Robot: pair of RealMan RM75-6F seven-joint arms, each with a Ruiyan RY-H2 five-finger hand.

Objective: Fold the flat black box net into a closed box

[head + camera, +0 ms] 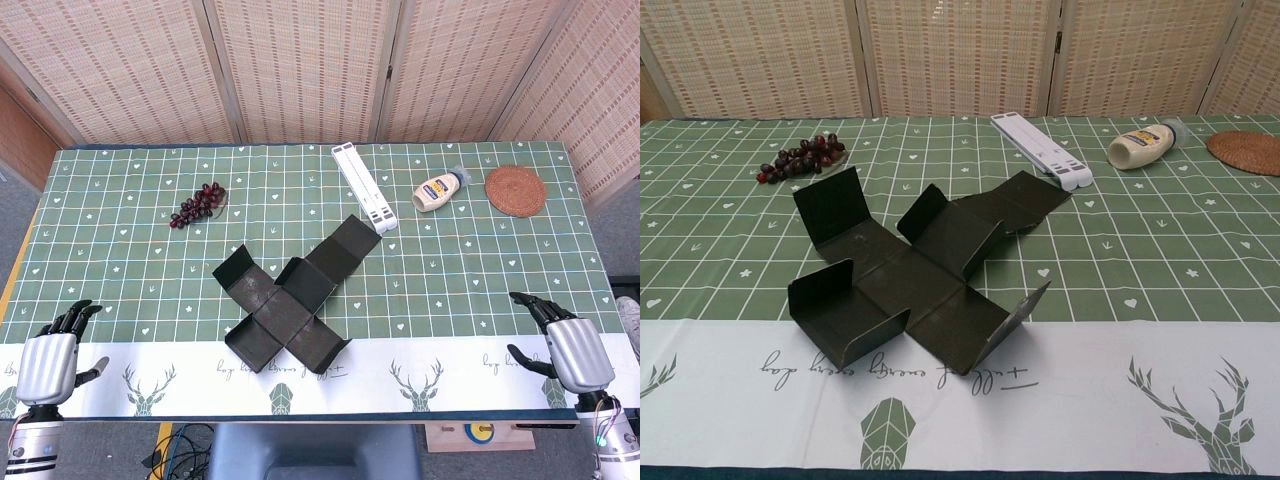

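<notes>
The black box net lies unfolded at the middle of the table, a cross of panels with several flaps partly raised. In the chest view the same net shows its flaps standing up at the left, front and right. My left hand hovers over the front left corner of the table, fingers apart and holding nothing. My right hand hovers over the front right edge, fingers spread and empty. Both hands are far from the net. Neither hand appears in the chest view.
A bunch of dark grapes lies behind the net to the left. A white folding stand touches the net's far flap. A mayonnaise bottle and a round woven coaster lie at the back right.
</notes>
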